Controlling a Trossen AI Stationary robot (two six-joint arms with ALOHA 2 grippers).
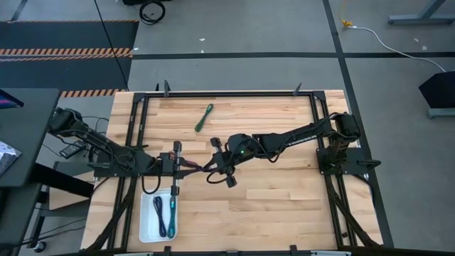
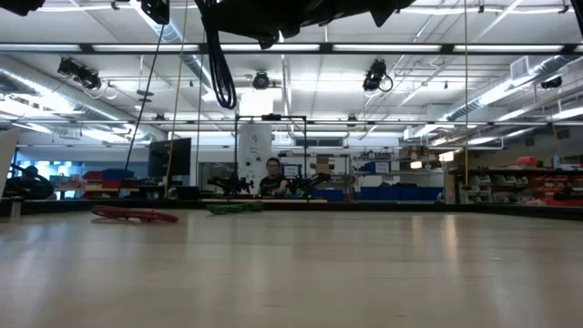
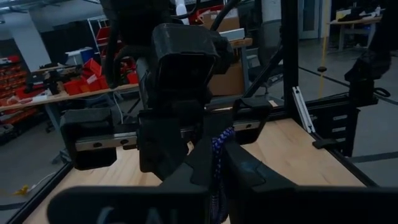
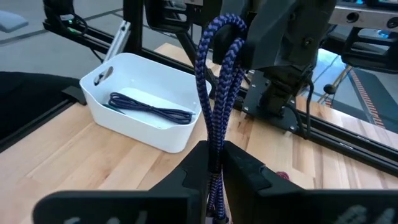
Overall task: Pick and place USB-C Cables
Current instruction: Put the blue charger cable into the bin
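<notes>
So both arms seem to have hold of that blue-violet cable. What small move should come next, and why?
Probably the right end effector should let go and back off. It and the left end effector both grip the blue-violet cable, and the white tray, already holding a dark cable, lies on the left arm's side.

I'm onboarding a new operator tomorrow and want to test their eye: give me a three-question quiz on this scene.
1. True or false: the green cable lies inside the white tray.
2. What colour is the held cable pinched in the left gripper? A red, B blue-violet, C yellow.
3. Fill in: the white tray sits on the ___ arm's side of the table.
Key: 1 false; 2 B; 3 left.
</notes>
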